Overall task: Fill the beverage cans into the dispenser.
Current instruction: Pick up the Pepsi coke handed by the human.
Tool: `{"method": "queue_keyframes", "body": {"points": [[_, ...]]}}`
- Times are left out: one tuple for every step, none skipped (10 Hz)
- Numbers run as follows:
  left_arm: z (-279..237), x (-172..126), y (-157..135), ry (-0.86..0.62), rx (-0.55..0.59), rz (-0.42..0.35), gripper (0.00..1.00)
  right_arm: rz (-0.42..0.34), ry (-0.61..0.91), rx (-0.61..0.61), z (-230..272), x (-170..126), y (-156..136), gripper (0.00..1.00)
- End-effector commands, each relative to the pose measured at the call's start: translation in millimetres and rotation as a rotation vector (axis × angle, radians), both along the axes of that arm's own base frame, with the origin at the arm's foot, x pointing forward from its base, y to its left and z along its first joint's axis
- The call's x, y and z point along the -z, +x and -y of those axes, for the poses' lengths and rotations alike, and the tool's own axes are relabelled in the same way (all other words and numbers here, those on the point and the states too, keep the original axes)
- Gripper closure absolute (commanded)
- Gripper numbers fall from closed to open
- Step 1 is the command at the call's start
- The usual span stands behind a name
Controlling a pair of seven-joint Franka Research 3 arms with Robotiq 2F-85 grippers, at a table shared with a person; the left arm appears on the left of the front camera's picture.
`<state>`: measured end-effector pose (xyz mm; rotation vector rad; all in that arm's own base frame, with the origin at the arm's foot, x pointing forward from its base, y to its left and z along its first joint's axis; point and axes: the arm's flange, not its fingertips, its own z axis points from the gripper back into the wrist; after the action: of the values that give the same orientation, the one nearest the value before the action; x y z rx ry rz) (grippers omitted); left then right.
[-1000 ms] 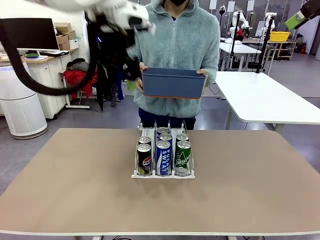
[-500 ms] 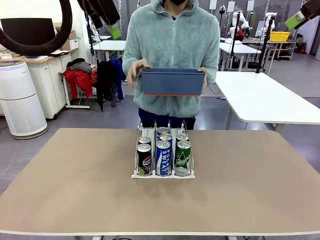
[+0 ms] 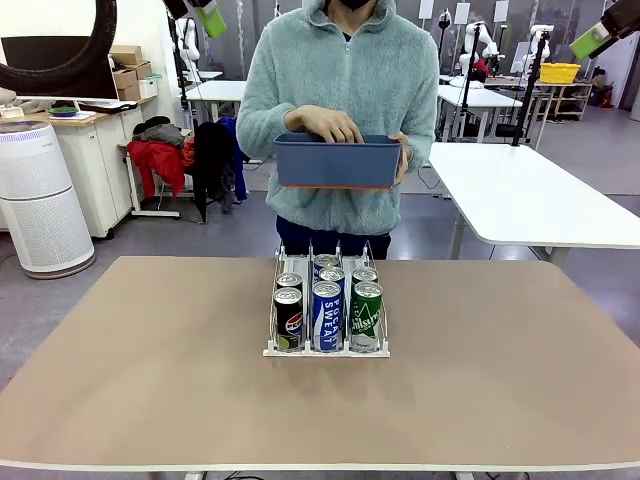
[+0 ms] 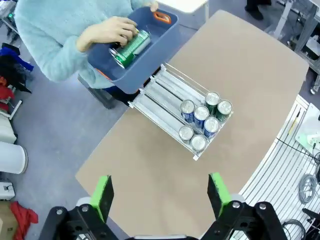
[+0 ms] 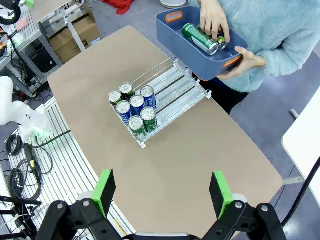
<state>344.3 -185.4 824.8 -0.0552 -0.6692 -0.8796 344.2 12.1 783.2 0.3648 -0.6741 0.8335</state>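
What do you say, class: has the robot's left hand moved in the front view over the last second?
Yes. The left hand has risen and swung to picture left, farther from the dispenser, which stayed put.

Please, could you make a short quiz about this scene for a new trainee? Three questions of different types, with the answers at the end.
1. Multiple choice: how many cans stand in the dispenser? A) five B) seven C) nine
2. True or false: the person's hand reaches into the blue bin and rests on a green can lying on its side.
3. Fill in: the left gripper and the right gripper, both high above the table, stand ____ and hold nothing.

Key: 1 B; 2 true; 3 open.
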Motion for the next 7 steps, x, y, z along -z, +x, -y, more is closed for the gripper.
{"method": "queue_keyframes", "body": {"points": [[4.2, 3.1, 6.0, 0.012, 0.008, -0.028, 0.0, -0.003, 0.001, -0.004, -0.5, 1.5, 0.1, 0.0], [4.2, 3.1, 6.0, 0.012, 0.008, -0.028, 0.0, -0.003, 0.001, -0.004, -0.5, 1.5, 0.1, 0.0], [4.2, 3.1, 6.0, 0.012, 0.008, -0.028, 0.0, -0.003, 0.001, -0.004, -0.5, 1.5, 0.1, 0.0], [4.2, 3.1, 6.0, 0.012, 0.008, -0.028, 0.0, -0.003, 0.001, -0.004, -0.5, 1.5, 0.1, 0.0], [4.2, 3.1, 6.0, 0.012, 0.008, -0.028, 0.0, -0.003, 0.001, -0.004, -0.5, 1.5, 0.1, 0.0], [4.2, 3.1, 6.0, 0.012, 0.008, -0.028, 0.0, -0.003, 0.001, -0.004, -0.5, 1.5, 0.1, 0.0], [4.2, 3.1, 6.0, 0.012, 0.008, -0.028, 0.0, -0.003, 0.001, -0.004, -0.5, 1.5, 0.1, 0.0]]}}
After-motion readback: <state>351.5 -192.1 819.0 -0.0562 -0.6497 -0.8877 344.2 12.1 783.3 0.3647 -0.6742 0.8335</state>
